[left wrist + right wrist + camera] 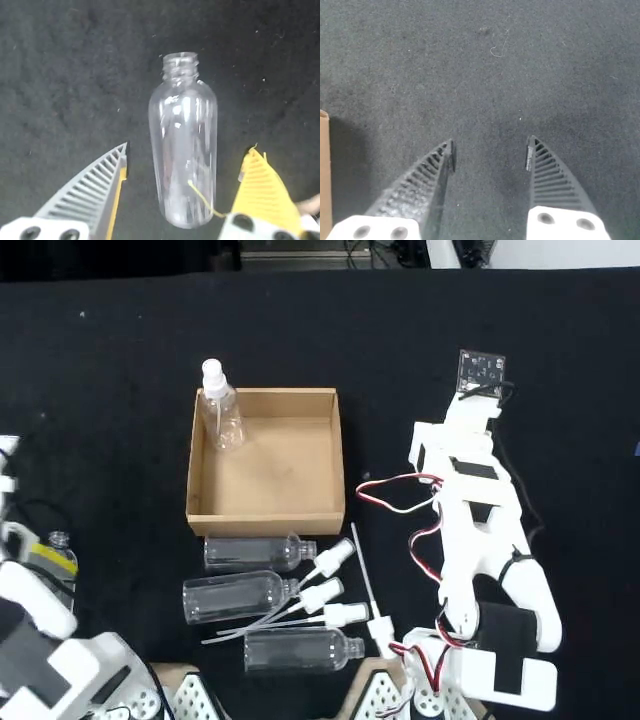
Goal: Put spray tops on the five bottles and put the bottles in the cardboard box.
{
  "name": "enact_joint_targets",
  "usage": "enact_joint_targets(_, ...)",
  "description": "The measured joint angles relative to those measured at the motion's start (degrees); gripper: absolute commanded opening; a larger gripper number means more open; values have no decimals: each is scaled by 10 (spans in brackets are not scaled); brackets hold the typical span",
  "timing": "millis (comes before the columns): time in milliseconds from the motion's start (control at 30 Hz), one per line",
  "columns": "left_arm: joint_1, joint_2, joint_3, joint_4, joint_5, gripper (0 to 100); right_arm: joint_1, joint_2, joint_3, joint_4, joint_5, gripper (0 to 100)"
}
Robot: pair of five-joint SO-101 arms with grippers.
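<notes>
A clear bottle without a top [183, 150] lies on the black cloth between the fingers of my left gripper [188, 150], which is open and not touching it; its neck [60, 539] shows at the table's left edge. My right gripper [491, 141] is open over bare cloth, right of the cardboard box [190, 465]. One bottle with a spray top [220, 412] stands in the box's far left corner. Three uncapped bottles [255, 552] [235, 597] [300, 648] lie in front of the box, with several spray tops [330, 558] [345, 614] beside them.
The right arm [470, 490] stretches along the table's right side, with red and white wires looping toward the box. The box's edge [324, 170] shows beside my right gripper. The spray tops' long thin tubes [362, 565] lie across the cloth near the bottles.
</notes>
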Motion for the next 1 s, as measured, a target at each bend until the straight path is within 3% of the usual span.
enact_joint_targets(167, 20, 8, 24, -35, 40, 330, 0, 0, 0, 0, 0, 211)
enact_joint_targets(367, 21, 132, -26, -40, 62, 330, 0, 0, 0, 0, 0, 211)
enact_joint_targets(567, 25, 185, -71, -7, 62, 318, 0, 0, 0, 0, 0, 211)
enact_joint_targets(867, 5, 186, -70, 2, -23, 23, 0, 0, 0, 0, 0, 211)
enact_joint_targets(1000, -22, 186, -75, 2, -40, 51, 0, 0, 0, 0, 0, 211)
